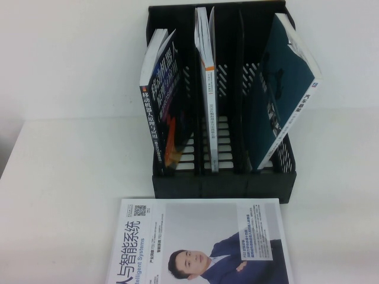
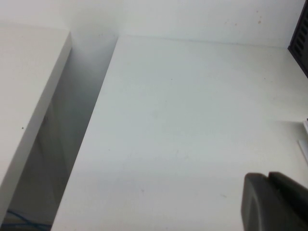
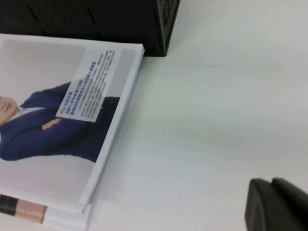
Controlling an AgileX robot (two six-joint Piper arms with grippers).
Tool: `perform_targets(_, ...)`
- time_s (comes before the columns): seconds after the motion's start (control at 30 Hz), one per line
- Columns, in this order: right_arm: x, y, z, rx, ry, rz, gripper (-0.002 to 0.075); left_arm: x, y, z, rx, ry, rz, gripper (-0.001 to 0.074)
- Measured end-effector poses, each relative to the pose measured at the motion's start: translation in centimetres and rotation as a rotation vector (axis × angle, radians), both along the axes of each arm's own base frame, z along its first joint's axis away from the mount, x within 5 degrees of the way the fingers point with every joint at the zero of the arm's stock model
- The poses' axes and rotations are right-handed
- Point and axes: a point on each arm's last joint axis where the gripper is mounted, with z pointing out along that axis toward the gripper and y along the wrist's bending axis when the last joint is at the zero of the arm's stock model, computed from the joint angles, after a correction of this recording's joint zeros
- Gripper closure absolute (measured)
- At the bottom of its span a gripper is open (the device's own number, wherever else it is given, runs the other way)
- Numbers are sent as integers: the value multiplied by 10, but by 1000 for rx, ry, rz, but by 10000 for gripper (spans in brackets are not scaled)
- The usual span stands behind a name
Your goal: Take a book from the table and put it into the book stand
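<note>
The book with the dark teal back cover [image 1: 285, 89] stands leaning in the right slot of the black book stand [image 1: 219, 187] at the back of the white table [image 1: 59, 195]. Neither gripper shows in the high view. My left gripper [image 2: 269, 179] is shut and empty over bare table to the left of the stand, whose corner [image 2: 301, 38] shows at that view's edge. My right gripper [image 3: 271, 184] is shut and empty over bare table to the right of the stand's front corner [image 3: 161, 29].
A dark blue book [image 1: 163, 112] leans in the left slot and a grey book with an orange spine band [image 1: 207, 77] stands in the middle slot. A white-and-blue book showing a man in a suit [image 1: 201, 242] lies flat before the stand, on another book [image 3: 29, 214]. A gap [image 2: 62, 144] runs along the table's left edge.
</note>
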Motion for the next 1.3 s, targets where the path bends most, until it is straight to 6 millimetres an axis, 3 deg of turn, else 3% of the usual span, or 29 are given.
perform_targets(0.6, 0, 0, -1, 0, 0, -2, 727, 0, 0, 0, 3, 0, -1, 737)
perform_targets(0.8, -3, -15, 3, -48, -245, -99, 727, 0, 0, 0, 3, 1, -1, 737)
perform_targets(0.9, -8, -21, -5, -36, -382, -178, 727, 0, 0, 0, 3, 1, -1, 737)
perform_targets(1.03, -15, -25, -30, -26, -484, -256, 727, 0, 0, 0, 3, 1, -1, 737)
perform_targets(1.13, -14, -26, -51, -31, -485, -273, 727, 0, 0, 0, 3, 1, -1, 737)
perform_targets(1.3, -16, -28, -64, -53, -383, -287, 727, 0, 0, 0, 10, 1, -3, 737)
